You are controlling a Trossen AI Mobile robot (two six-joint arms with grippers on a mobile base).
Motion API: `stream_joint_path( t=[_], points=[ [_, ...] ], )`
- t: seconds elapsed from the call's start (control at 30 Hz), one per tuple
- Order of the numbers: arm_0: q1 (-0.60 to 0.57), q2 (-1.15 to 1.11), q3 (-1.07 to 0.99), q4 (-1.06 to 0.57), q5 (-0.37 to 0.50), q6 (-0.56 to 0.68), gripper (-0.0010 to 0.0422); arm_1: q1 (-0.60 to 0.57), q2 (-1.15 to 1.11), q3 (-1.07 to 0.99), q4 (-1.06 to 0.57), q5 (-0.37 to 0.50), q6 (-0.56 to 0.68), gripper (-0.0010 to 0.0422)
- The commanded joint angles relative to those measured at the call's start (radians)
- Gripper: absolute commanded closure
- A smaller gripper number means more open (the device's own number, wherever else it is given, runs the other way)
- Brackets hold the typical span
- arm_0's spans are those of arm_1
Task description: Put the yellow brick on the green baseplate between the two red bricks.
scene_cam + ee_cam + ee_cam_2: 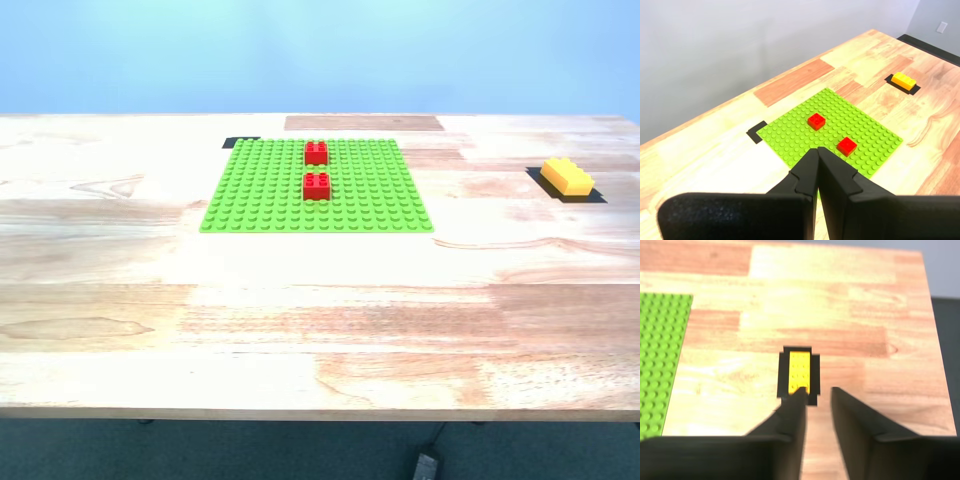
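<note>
The green baseplate point(260, 190) lies flat near the table's middle, toward the far side. On it stand the two red bricks point(316, 153) point(316, 186), one behind the other with a narrow gap of studs between them. The yellow brick point(567, 177) rests on a black tape patch at the exterior view's right, off the plate. Neither arm shows in the exterior view. My first gripper point(817, 150) is shut and empty, hovering high over the baseplate point(865, 127) and the red bricks point(816, 121) point(846, 146). My second gripper point(817, 390) is open above the table, close to the yellow brick point(799, 372).
A black tape corner mark point(757, 131) sits at one corner of the baseplate. The wooden table's front edge point(320, 410) runs across the exterior view. A cable plug point(425, 465) lies on the dark floor below. A blue wall stands behind the table.
</note>
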Motion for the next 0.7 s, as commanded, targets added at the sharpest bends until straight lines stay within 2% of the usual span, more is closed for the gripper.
stream_joint_path(
  t=[0.03,0.2,0.27,0.33,0.7],
  points=[
    [0.0,-0.004,-0.002,0.02,0.001,0.0,0.0413,0.003,0.052,0.027,-0.018,0.002,0.002,0.0228],
    [0.0,-0.009,-0.002,0.038,0.003,0.0,0.0413,0.002,0.134,0.027,0.013,0.0,-0.005,0.0078],
    [0.0,-0.009,-0.002,0.035,0.002,0.0,0.0412,0.002,0.178,0.027,0.031,0.003,-0.004,0.0042],
    [0.0,-0.01,-0.002,0.034,0.001,0.0,0.0413,0.002,0.227,0.026,0.04,0.003,-0.005,0.0036],
    [0.0,-0.016,-0.002,0.035,0.001,0.0,0.0412,-0.016,0.473,0.025,0.161,-0.002,-0.023,0.0061]
  ],
)
